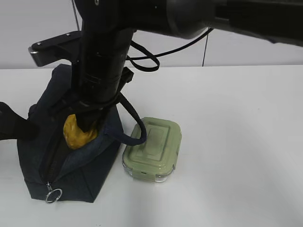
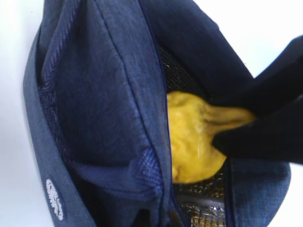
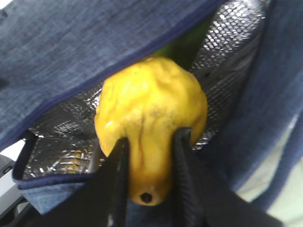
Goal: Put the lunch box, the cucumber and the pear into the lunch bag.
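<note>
On the bench (image 1: pixel 236 118) we list: lunch bag (image 1: pixel 90 170), mouth open; lunch box (image 1: pixel 154 149) just beside it; pear (image 3: pixel 151 127) at the mouth — clamped by the right pincer (image 3: pixel 149 175); left pincer — closed.

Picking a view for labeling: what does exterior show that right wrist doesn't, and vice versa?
Exterior only: the bag's zipper ring pull.
Right wrist only: the right gripper fingers clamped on the pear, plus the bag's silver lining.
Both: the pear at the bag's open mouth, and the lunch box on the table beside the lunch bag.
</note>
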